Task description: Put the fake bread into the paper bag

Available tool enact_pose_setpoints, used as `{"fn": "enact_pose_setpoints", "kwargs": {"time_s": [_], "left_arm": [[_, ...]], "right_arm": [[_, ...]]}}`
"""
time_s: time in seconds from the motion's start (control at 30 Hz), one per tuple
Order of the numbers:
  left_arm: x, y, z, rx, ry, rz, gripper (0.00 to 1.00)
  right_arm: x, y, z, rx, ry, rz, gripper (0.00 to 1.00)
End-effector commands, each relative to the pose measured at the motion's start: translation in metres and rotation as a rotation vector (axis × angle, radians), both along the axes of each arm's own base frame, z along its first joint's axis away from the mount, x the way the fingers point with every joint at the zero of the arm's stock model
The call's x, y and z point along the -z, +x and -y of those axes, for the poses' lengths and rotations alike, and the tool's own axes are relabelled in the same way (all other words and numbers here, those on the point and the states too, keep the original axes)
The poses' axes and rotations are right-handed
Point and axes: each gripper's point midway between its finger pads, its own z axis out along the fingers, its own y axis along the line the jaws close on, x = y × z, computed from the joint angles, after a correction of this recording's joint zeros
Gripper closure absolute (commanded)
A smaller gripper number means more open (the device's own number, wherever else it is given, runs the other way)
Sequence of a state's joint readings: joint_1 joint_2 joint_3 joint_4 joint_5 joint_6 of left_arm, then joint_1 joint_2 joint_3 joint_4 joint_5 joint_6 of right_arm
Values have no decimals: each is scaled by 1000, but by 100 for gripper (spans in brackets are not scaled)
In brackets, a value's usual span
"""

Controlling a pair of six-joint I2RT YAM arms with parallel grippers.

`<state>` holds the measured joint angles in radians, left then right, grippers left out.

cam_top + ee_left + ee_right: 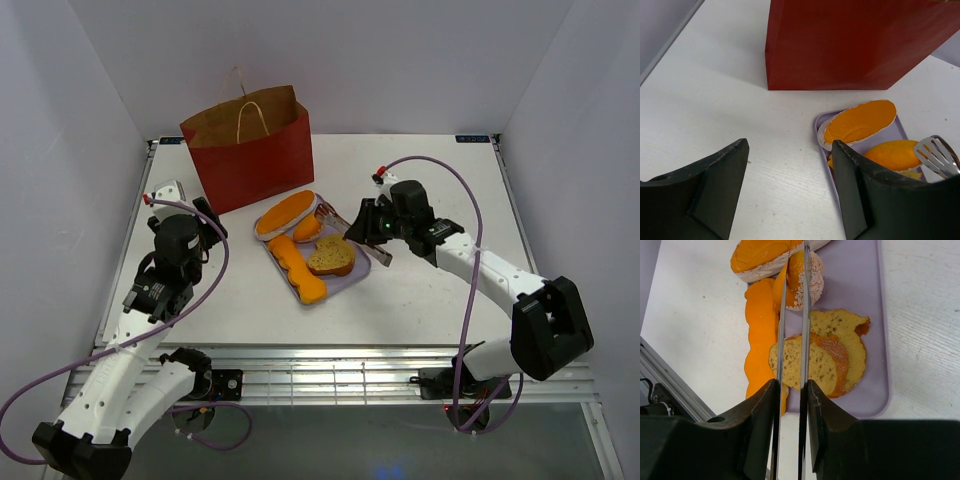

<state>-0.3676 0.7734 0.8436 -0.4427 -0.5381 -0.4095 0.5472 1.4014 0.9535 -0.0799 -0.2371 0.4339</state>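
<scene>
Clamping claw: the right claw (792,390) is squeezed shut on the tongs (937,152), pressing the two metal arms close together.
Tongs: they reach out over the tray (875,300), tips at the sugared roll (892,155) (whether they pinch it cannot be told).
Bread: all the bread (300,262) lies on the tray, none of it in the bag (250,165).
Loaf: the oval loaf (287,212) lies across the tray's far end, long axis running near-left to far-right.
Long piece: it (290,258) follows the tray's left edge, far-left to near-right.
Slices: two slices (825,360) overlap flat at the tray's right side.
Bag: upright and open-topped, just behind the tray, to the left.
Left claw: the left claw (790,150) hangs above bare table, fingers apart, nothing between them.
Table: the table (400,300) is white and faintly grained, with a metal rail (330,372) along the near edge.
Room: plain pale walls (400,60) close in on three sides.
</scene>
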Motion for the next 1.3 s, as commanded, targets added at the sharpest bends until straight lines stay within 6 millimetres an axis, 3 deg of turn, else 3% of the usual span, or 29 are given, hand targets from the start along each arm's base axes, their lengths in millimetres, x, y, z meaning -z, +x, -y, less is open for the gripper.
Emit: {"fn": "enact_pose_setpoints", "kwargs": {"time_s": [0.0,0.13,0.3,0.37,0.4,0.7,0.93,0.97,1.03,1.07,1.27], "left_arm": [[0,-2,-2,-2,-8,8,22],[0,-2,-2,-6,-8,9,21],[-1,-3,-3,-4,-9,13,21],[-3,-4,-1,6,-12,18,3],[-4,-4,0,17,-3,21,2],[-12,-6,6,71,-5,58,2],[-11,-6,4,56,1,55,2],[-11,-6,3,53,1,56,2],[-10,-6,1,40,1,55,2],[-10,-6,0,34,2,55,2],[-5,-4,-12,-43,16,43,2]], "right_arm": [[-37,3,-4,-17,58,87,70],[-47,0,-3,-21,64,106,70],[-75,5,-5,-31,74,151,70],[-83,7,-6,-39,71,164,70],[-93,10,-7,-38,80,182,70],[-135,17,-16,-65,109,250,70],[-189,20,-22,-85,150,336,70],[-204,20,-23,-95,168,359,70],[-215,22,-28,-106,183,371,69],[-232,21,-31,-116,206,397,69],[-266,32,-57,-173,266,443,69]]}}
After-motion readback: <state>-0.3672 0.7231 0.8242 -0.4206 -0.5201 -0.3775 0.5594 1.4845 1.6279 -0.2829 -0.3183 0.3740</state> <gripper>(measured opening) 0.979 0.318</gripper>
